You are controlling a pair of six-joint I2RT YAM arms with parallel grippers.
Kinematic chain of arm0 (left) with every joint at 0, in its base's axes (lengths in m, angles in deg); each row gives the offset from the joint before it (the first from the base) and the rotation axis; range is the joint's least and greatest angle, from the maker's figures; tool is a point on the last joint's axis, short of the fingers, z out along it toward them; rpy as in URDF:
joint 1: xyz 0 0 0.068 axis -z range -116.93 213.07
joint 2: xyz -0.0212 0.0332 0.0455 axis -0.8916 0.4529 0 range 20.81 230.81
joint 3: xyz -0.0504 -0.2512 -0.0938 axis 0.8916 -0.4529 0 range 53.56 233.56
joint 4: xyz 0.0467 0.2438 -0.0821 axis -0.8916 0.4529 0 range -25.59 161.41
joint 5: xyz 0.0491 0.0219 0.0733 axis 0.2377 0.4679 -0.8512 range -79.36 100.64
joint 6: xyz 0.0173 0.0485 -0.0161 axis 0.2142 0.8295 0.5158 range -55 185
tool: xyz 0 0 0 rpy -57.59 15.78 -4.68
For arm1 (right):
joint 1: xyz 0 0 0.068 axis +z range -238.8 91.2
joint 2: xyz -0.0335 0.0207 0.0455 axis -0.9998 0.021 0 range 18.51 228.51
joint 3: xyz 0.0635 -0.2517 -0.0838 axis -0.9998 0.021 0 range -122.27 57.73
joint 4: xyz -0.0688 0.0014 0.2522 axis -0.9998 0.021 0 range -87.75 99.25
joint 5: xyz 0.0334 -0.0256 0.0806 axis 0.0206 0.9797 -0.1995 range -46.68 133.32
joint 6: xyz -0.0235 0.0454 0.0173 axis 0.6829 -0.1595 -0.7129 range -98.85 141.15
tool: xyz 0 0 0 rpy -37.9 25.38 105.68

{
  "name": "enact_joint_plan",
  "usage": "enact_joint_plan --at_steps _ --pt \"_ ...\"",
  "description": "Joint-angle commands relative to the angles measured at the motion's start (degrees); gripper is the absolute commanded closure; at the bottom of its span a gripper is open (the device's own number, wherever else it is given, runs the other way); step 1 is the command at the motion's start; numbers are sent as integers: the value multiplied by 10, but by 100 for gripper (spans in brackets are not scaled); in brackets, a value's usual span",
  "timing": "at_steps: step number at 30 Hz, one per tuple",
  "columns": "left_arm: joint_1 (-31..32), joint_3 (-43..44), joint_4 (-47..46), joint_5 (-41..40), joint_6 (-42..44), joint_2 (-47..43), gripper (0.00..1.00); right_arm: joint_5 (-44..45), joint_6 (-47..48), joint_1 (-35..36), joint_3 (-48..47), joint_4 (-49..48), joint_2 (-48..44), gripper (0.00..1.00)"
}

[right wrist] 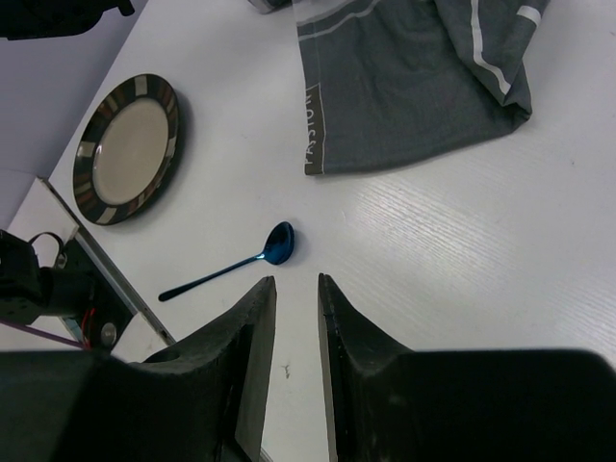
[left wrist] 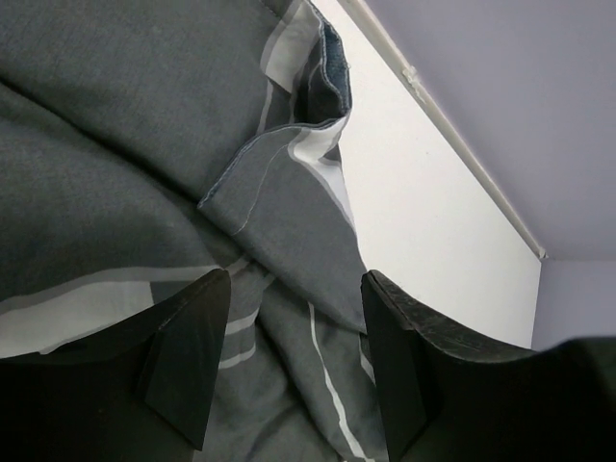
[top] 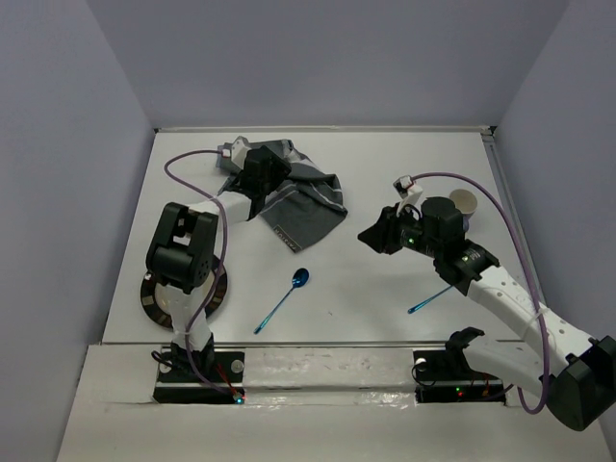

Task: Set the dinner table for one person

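The dinner table is a white top walled by lavender panels. A dark grey striped placemat lies crumpled at the back left. My left gripper hangs over it, jaws partly open with cloth folds below and between the fingers. My right gripper hovers above bare table right of the placemat, empty, with only a narrow gap between its jaws. A blue spoon lies at front centre, also in the right wrist view. A striped-rim plate sits at front left.
The plate is partly under the left arm. A second blue utensil lies at front right, partly under the right arm. A pale paper cup stands at the right behind the right wrist. The metal rim runs along the table's far edge.
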Motion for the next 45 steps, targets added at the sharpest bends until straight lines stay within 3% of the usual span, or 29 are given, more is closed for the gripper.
enact_joint_plan --at_steps 1,22,30,37,45 --pt "-4 30 -22 4 -4 11 34 -11 -1 0 2 -22 4 70" --pt "-12 55 -39 5 -25 69 36 -11 1 0 7 -28 14 70" --pt "-15 72 -41 8 -34 79 43 -14 1 0 6 -32 19 70" --pt "-21 55 -40 8 -29 54 34 -16 6 0 0 -35 32 70" --pt "-29 78 -36 17 -33 83 41 -16 3 0 0 -39 38 70"
